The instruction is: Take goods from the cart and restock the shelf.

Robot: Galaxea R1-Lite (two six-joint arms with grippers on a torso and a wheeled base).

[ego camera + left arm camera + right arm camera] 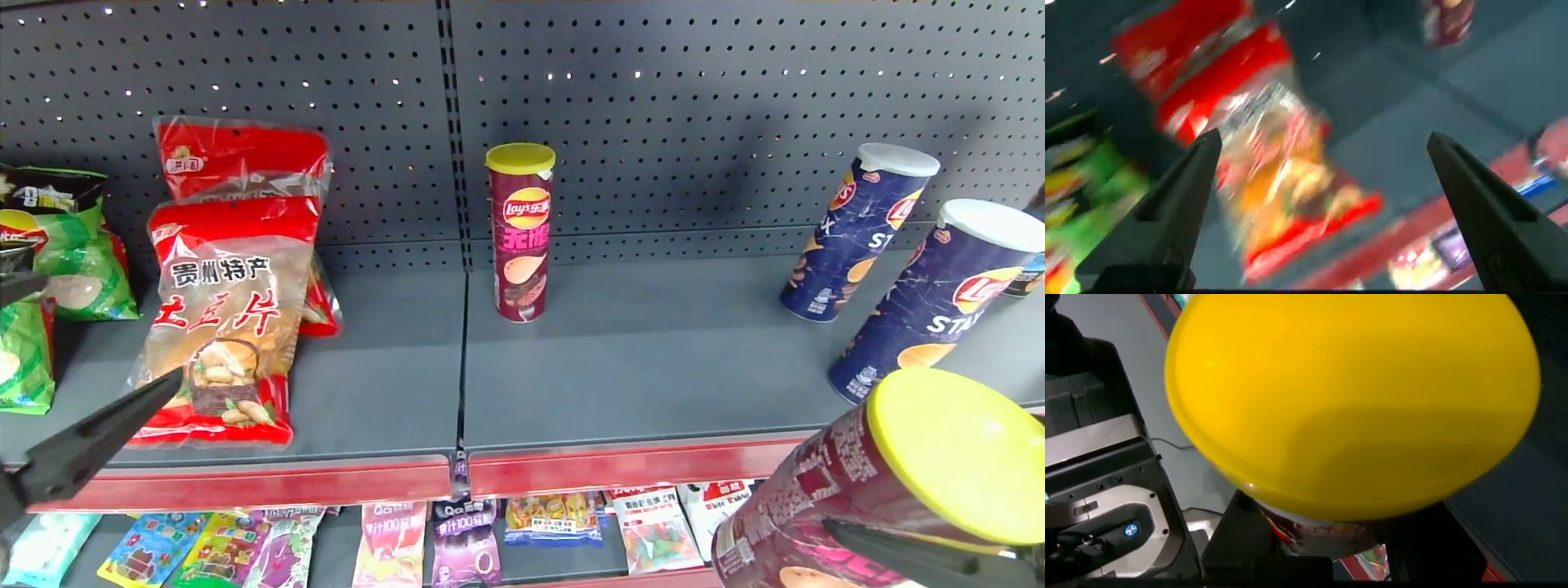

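The right pincer (890, 549) is clamped on a maroon crisp tube (849, 490) with a yellow lid (1351, 400). The tube is tilted, lid end uppermost, in front of the red front rail (269, 482) of the grey shelf (637, 367). Directly ahead of this pincer, on the shelf, stand two blue tubes (857, 233) with white lids, one behind the other. Farther back and over toward the other arm, a second maroon tube (521, 237) stands upright near the pegboard back wall (653, 106). The left pincer (1323, 155) hangs with its two black fingers (1176, 212) spread wide apart, gripping nothing. Just beyond it, a red snack bag (224, 318) stands on the shelf, with another red bag (241, 159) propped behind it. Green bags (73, 253) sit on this pincer's outer side. Below both pincers, on a lower shelf, runs a row of small bright sweet packets (465, 539).
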